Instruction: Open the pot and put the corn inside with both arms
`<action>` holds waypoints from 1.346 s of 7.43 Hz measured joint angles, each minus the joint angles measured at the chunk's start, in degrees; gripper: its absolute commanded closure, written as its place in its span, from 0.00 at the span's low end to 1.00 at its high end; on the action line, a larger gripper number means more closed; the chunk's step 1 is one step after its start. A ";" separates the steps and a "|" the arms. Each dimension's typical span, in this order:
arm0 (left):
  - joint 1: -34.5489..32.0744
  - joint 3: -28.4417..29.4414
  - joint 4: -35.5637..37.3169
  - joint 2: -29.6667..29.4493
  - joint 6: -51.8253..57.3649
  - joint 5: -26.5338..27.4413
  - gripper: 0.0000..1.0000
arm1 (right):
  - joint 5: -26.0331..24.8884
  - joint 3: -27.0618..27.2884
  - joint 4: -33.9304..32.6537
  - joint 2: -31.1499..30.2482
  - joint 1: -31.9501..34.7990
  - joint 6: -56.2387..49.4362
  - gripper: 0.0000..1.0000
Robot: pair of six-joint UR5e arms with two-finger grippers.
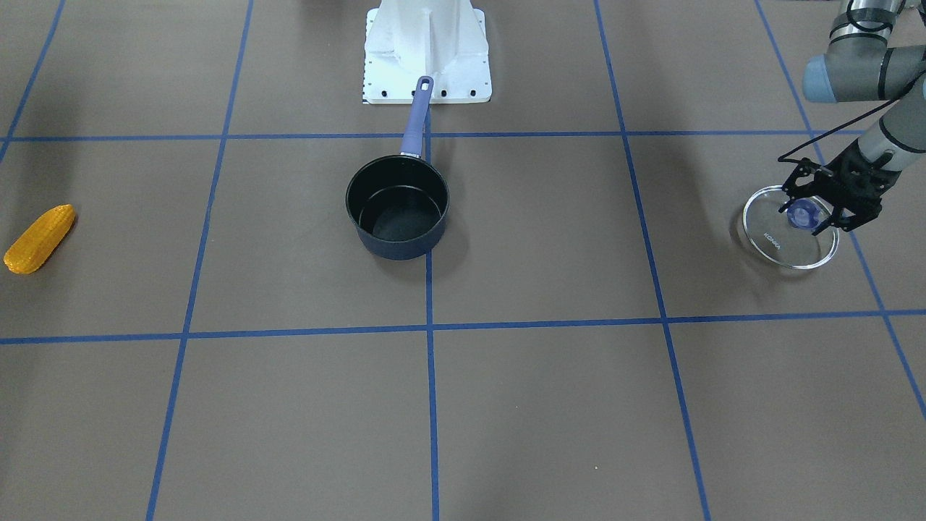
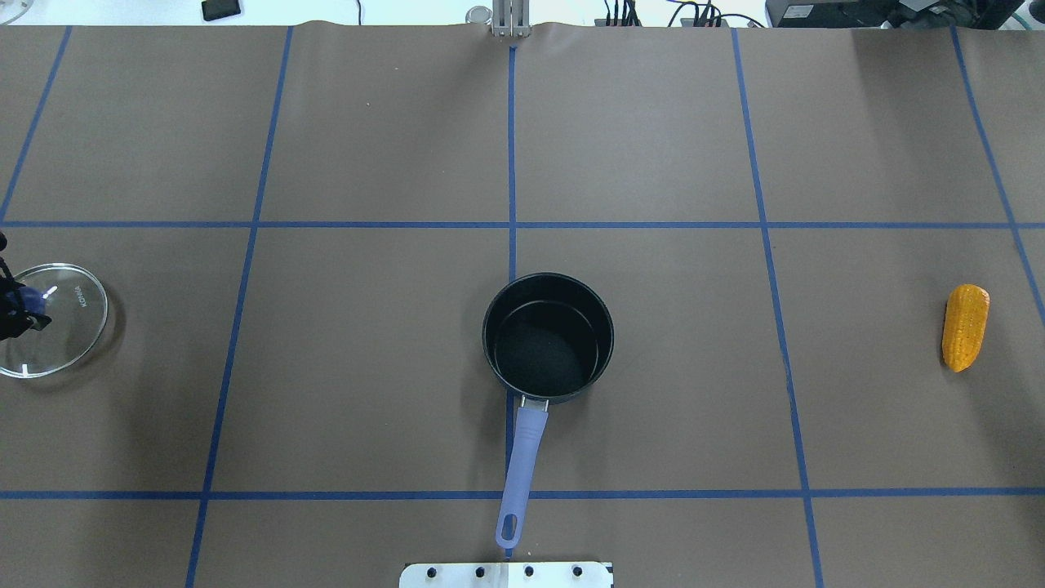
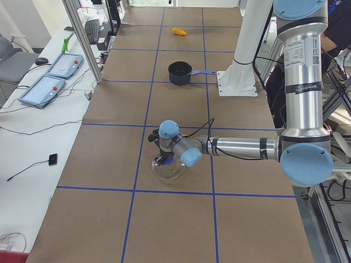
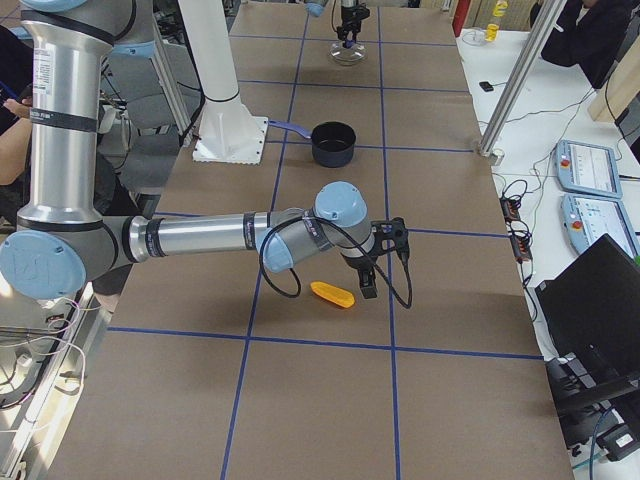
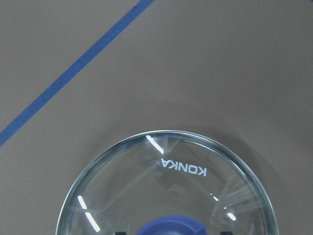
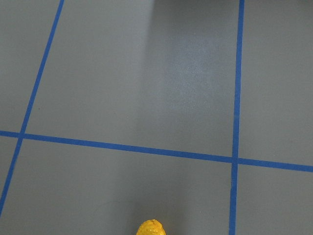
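In the front-facing view the pot (image 1: 396, 206) stands uncovered near mid-table, its handle pointing at the white base (image 1: 427, 51), so the opening step looks done. The glass lid (image 1: 774, 242) lies well off on the robot's left. The left gripper (image 1: 804, 218) straddles the lid's blue knob (image 1: 801, 210), its opening fingers standing just free of it. The corn (image 1: 40, 237) lies alone far to the other side.

From overhead, only bare table (image 2: 775, 367) lies between corn and pot, so that path looks open. The lid sits close to the view's left edge, well clear of the pot.

In the exterior right view, the right gripper (image 4: 372, 280) hangs just beside the corn, not around it. Its fingers are wide apart.

The right wrist camera shows only the corn's tip at its bottom edge.

Grasping the corn, carrying it over and dropping it into the pot are all yet to do.
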 measured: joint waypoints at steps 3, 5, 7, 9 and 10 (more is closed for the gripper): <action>-2.10 -0.41 0.42 -0.70 -2.53 -0.12 0.02 | 0.01 -0.05 0.00 0.17 0.00 0.00 0.00; -11.08 -0.66 4.58 -1.37 -3.65 -2.65 0.02 | 0.00 -0.08 -0.05 0.31 0.00 0.06 0.00; -22.40 -1.48 12.47 -1.43 -1.12 -6.92 0.02 | -0.06 -0.04 -0.08 0.35 0.00 0.08 0.00; -29.63 -2.46 20.48 -1.00 4.06 -7.74 0.02 | -0.08 -0.01 -0.09 0.36 0.00 0.09 0.00; -31.95 -3.65 26.97 -1.14 7.87 -7.65 0.02 | -0.09 0.00 -0.09 0.36 0.00 0.11 0.00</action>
